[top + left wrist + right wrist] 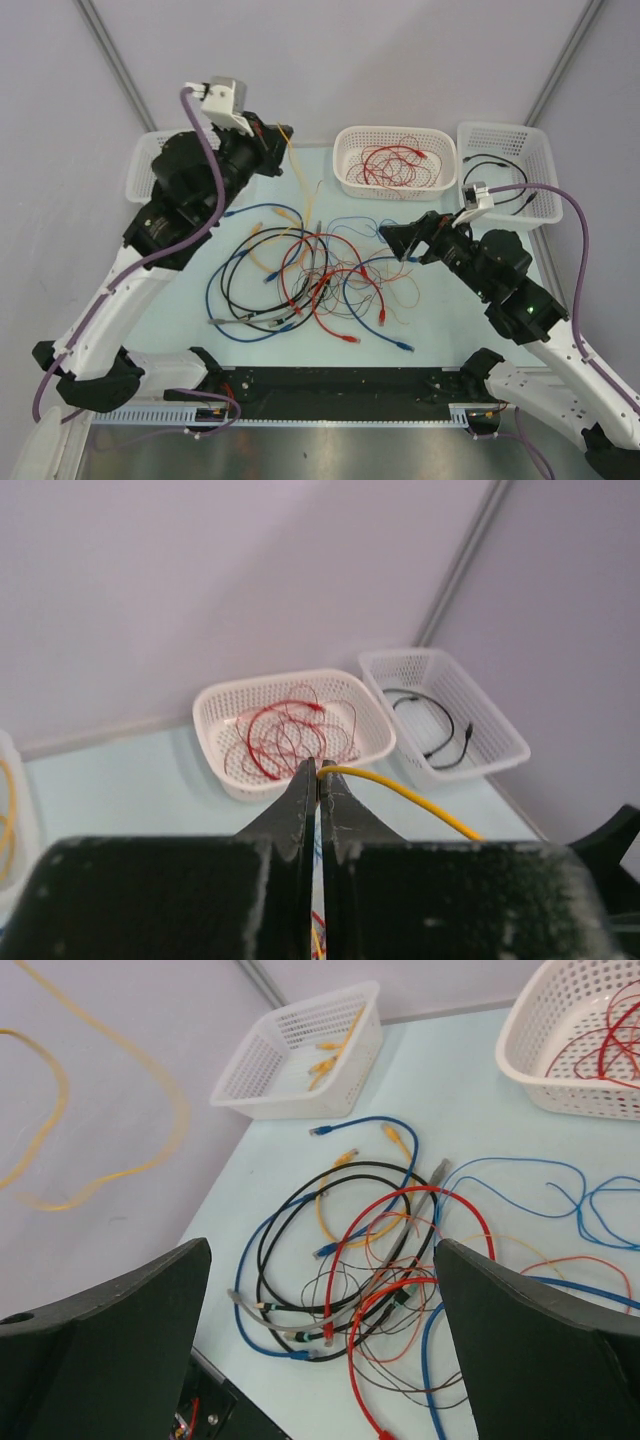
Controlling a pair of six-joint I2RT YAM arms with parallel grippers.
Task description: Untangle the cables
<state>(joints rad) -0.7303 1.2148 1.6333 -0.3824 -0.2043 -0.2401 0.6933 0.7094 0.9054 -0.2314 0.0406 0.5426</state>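
Note:
The cables lie in a tangle of red, blue, black, orange and grey loops mid-table, and the right wrist view shows the same tangle of cables from close by. My left gripper is raised at the back left, shut on a yellow cable that runs down towards the pile. In the left wrist view the left gripper pinches the yellow cable at its tips. My right gripper hovers over the pile's right side. The right gripper is wide open with nothing between its fingers.
A white basket holding thin red wires stands at the back centre. A second basket with a black cable is at the back right. A third basket with yellow cables sits at the back left, partly behind the left arm.

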